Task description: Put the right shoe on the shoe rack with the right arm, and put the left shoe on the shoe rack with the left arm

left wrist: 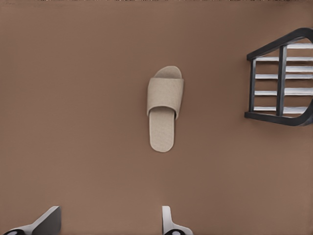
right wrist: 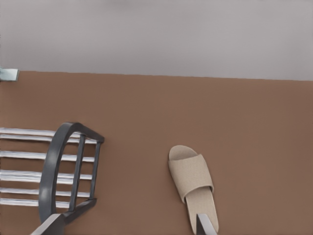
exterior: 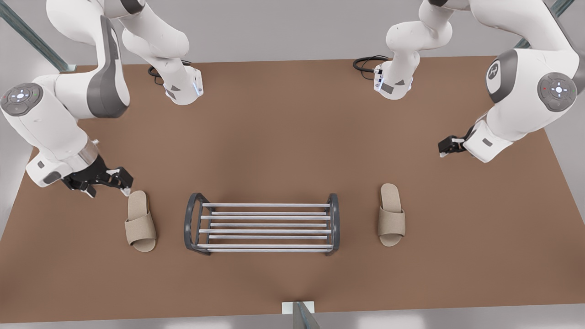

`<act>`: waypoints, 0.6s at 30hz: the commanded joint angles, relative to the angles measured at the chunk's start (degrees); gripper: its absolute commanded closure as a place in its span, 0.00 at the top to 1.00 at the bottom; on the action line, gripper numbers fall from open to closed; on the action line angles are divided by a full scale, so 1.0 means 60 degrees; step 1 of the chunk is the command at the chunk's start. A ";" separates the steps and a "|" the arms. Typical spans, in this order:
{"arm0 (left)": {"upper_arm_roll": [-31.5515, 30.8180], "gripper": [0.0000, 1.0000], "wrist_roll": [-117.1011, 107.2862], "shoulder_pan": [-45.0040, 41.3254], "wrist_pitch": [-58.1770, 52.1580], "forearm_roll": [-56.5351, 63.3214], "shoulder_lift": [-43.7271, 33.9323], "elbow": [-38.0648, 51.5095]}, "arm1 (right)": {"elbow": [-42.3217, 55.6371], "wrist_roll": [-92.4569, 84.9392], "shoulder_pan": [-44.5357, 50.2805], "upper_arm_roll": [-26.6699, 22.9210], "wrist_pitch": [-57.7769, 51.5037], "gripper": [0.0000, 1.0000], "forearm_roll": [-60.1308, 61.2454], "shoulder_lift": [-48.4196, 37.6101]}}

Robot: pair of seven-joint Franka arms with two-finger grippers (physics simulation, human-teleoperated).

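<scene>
Item: two-arm shoe-racking task, approach stage, nothing lifted yet. Table (exterior: 274, 137): brown, flat, carries all the goods. Shoe rack (exterior: 189, 224): dark end frames, silver bars, standing mid-table between the two slippers, no shoe on it. Right shoe (exterior: 140, 221): beige slipper, flat on the table on the front view's left, just beside the rack's end frame but apart from it, heel toward the arm bases. Left shoe (exterior: 391, 214): matching slipper, flat on the table on the front view's right, likewise apart from the rack. Right pincer (exterior: 122, 183): high over the table, still short of the right shoe; its wrist view shows the fingertips (right wrist: 205, 224) spread wide with the heel near one of them, and nothing in hold. Left pincer (exterior: 444, 150): well apart from the left shoe, toward the table's edge on the front view's right; its wrist view shows the fingertips (left wrist: 168, 221) wide apart, the slipper some way ahead, and nothing in hold. Step in hand, by judgement: the right arm is closing in on its slipper for a grasp, and the left arm waits. Next move calls for the right pincer to straddle the heel end of the sole or the strap, with one finger either side, then close firmly before lifting toward the bars.
</scene>
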 commanded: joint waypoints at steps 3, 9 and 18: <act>-0.0008 1.00 -0.1010 -0.0095 0.0379 -0.0117 0.0040 0.0056 | 0.0047 0.0498 0.0005 0.0005 0.0366 1.00 0.0057 -0.0085; -0.1063 0.99 -0.0851 -0.0139 1.5360 0.0425 -0.1410 -1.0196 | -0.5107 -0.0001 -0.0815 -0.0010 0.4201 1.00 0.0043 -0.4024; -0.0697 0.99 -0.0733 0.0886 1.8995 0.0484 0.0801 -1.1033 | -0.8962 -0.0278 -0.2426 -0.0156 1.2228 1.00 0.0467 -0.1917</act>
